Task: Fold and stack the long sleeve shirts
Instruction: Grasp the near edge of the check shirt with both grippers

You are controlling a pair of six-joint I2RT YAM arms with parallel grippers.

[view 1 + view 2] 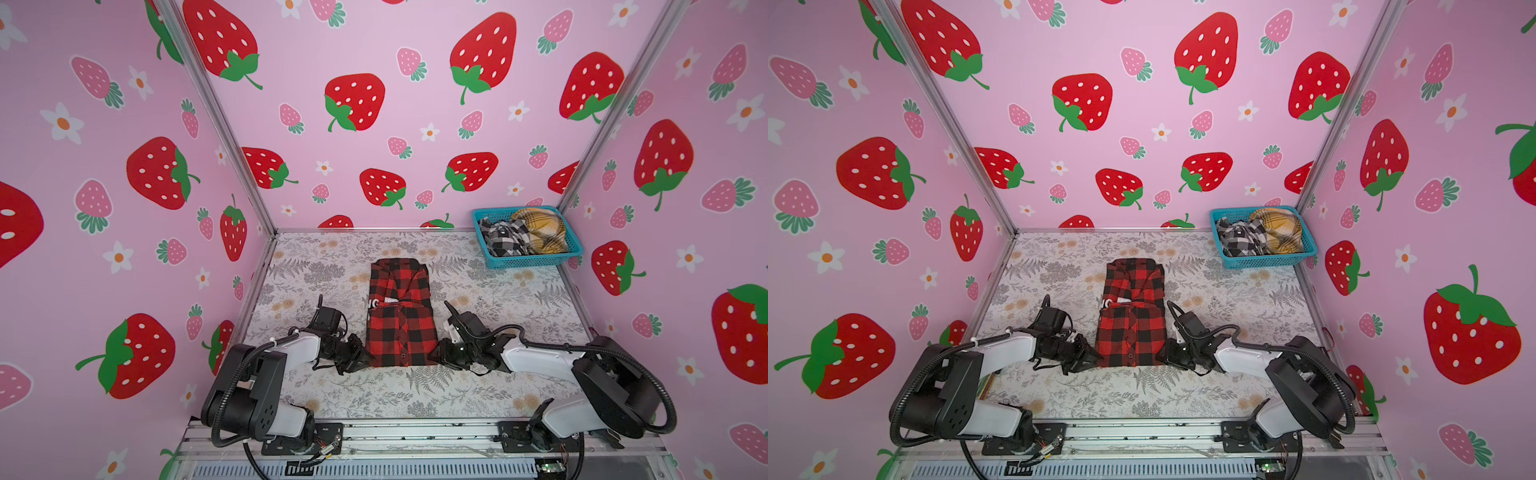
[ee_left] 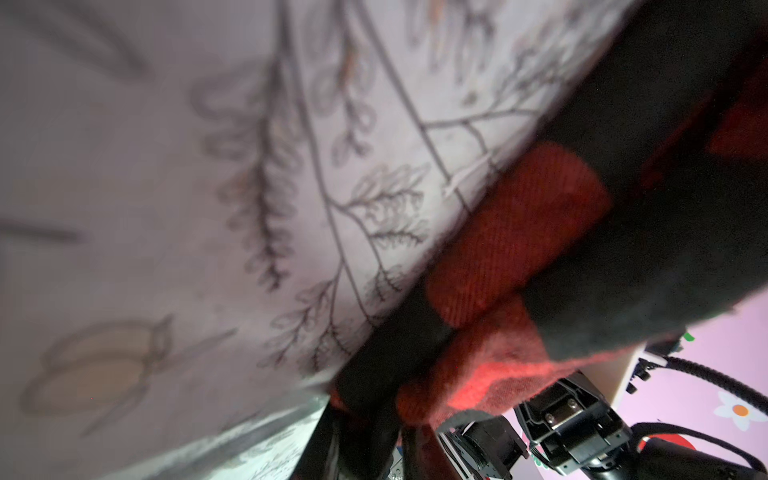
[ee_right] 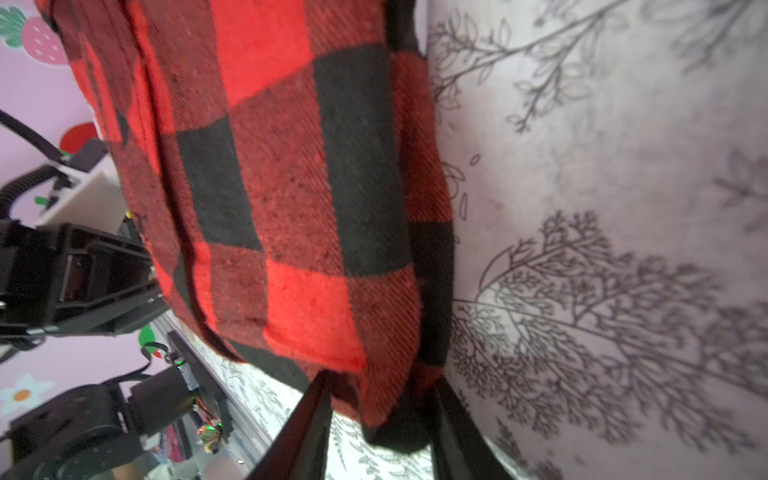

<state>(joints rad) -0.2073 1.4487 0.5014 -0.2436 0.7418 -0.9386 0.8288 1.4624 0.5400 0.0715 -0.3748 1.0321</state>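
A red-and-black checked long sleeve shirt [image 1: 401,316] [image 1: 1133,316] lies folded into a narrow strip mid-table, with a sliver of white lettering at its fold. My left gripper [image 1: 368,359] [image 1: 1098,357] is at its near left corner. In the left wrist view the gripper [image 2: 374,432] is closing on the bunched hem of the shirt [image 2: 519,249]. My right gripper [image 1: 434,355] [image 1: 1163,355] is at the near right corner. In the right wrist view the gripper [image 3: 382,415] straddles the shirt [image 3: 291,187] corner, jaws still apart.
A teal basket [image 1: 528,262] [image 1: 1262,262] at the back right holds a black-and-white plaid garment [image 1: 500,239] and a yellow plaid one [image 1: 540,232]. The floral tablecloth [image 1: 478,395] covers the table. Pink strawberry walls close in three sides.
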